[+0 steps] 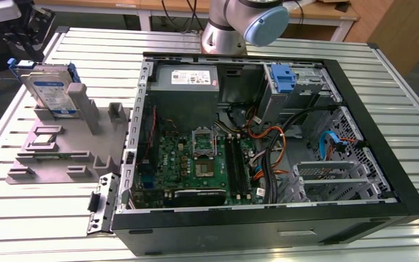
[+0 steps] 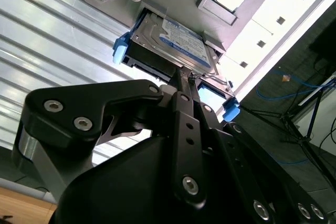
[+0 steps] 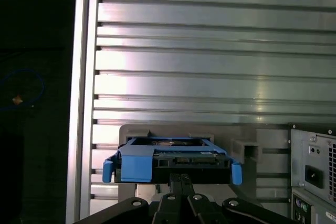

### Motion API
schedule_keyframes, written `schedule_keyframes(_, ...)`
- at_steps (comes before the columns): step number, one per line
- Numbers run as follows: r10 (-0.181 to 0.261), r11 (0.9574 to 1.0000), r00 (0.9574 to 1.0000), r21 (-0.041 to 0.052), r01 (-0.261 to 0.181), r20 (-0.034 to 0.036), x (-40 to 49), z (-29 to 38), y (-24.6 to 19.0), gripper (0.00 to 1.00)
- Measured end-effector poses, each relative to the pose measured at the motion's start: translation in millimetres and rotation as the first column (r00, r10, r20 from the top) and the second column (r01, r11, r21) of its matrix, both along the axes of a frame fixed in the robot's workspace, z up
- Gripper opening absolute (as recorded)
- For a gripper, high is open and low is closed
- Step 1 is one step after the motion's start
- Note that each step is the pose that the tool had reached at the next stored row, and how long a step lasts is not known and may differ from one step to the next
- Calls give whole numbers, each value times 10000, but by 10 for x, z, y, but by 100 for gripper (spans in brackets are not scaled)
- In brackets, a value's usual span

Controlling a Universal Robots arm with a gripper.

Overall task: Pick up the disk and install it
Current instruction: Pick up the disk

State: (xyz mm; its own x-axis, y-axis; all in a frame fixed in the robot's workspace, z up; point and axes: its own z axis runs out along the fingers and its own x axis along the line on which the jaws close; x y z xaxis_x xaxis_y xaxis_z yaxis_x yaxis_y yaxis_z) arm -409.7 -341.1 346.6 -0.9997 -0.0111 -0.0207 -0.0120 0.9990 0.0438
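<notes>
Step in hand: the pick-up – nothing lifted yet.

The disk (image 1: 52,90) stands on edge in a slot of the grey holder (image 1: 57,147), on the slatted table (image 1: 42,218), at the exterior view's left of the open computer case (image 1: 384,164) and apart from it. Label faces outward; blue carrier frame round the edges.

The gripper (image 2: 185,77) hangs right over the disk's upper edge. In both wrist views its fingers (image 3: 176,182) run side by side, drawn close with only a slit between, tips at the middle of the blue frame. Nothing shows between them. Whether the tips touch the frame or stop just short, I cannot tell.

Inside the case: a blue plastic bracket (image 1: 286,79) near the far corner and an empty metal cage (image 1: 333,174) near the front, beside loose cables. Install not begun.

Judgement on the next move – the closed tips have no hold, so a grasp calls for the fingers to spread and seat on the frame. The lift wants to go straight along the slot, since a tilt could jam the frame against the holder's walls
</notes>
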Motion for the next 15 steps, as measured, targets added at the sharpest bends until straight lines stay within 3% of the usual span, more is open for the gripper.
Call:
schedule_keyframes(9, 34, 10000, 10000, 1, -34, 0, 0, 0, 0, 10)
schedule_keyframes(15, 343, 9994, 9994, 8, -343, 0, 0, 0, 0, 10)
